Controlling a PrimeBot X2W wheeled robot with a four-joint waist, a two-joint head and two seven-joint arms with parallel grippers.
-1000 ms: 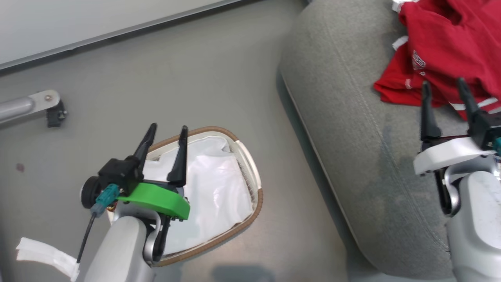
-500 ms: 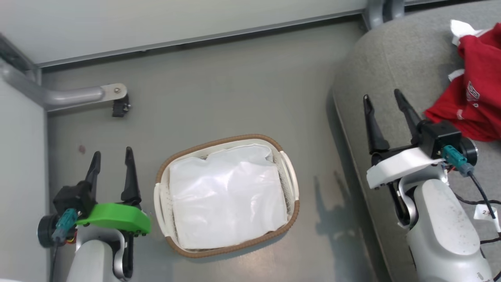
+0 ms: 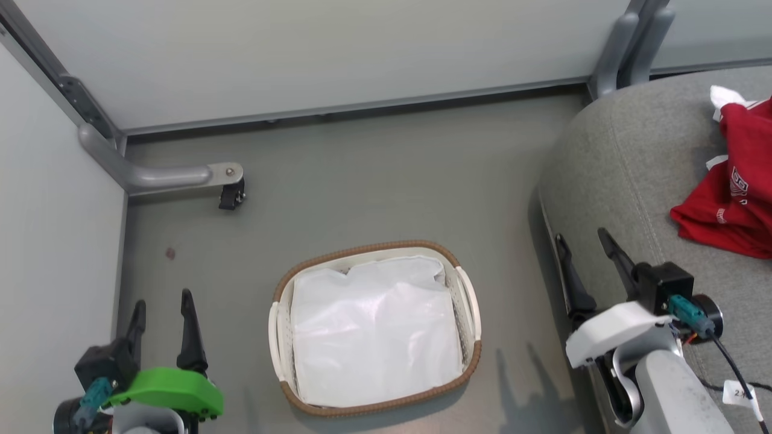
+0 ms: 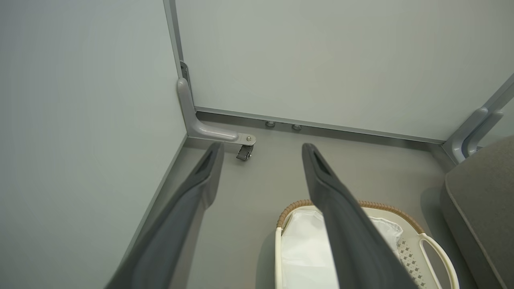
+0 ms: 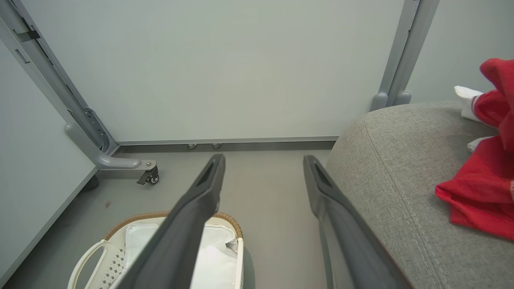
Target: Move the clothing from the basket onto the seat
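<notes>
The clothing, a red heap with white trim, lies on the grey seat at the right; the right wrist view shows the clothing on the seat too. On the floor stands the basket, holding just its white liner. My left gripper hangs open to the basket's left, empty. My right gripper is open over the seat's near edge, apart from the clothing. In the wrist views, the left gripper and right gripper hold nothing.
Pale partition walls close off the back and left. A grey bracket foot with a small castor juts from the left corner. Another grey post stands at the seat's back corner. Bare grey floor surrounds the basket.
The head camera has swung, so the whole picture shifted. Both arms have drawn back from the basket and the clothing; both grippers stay open and empty.
</notes>
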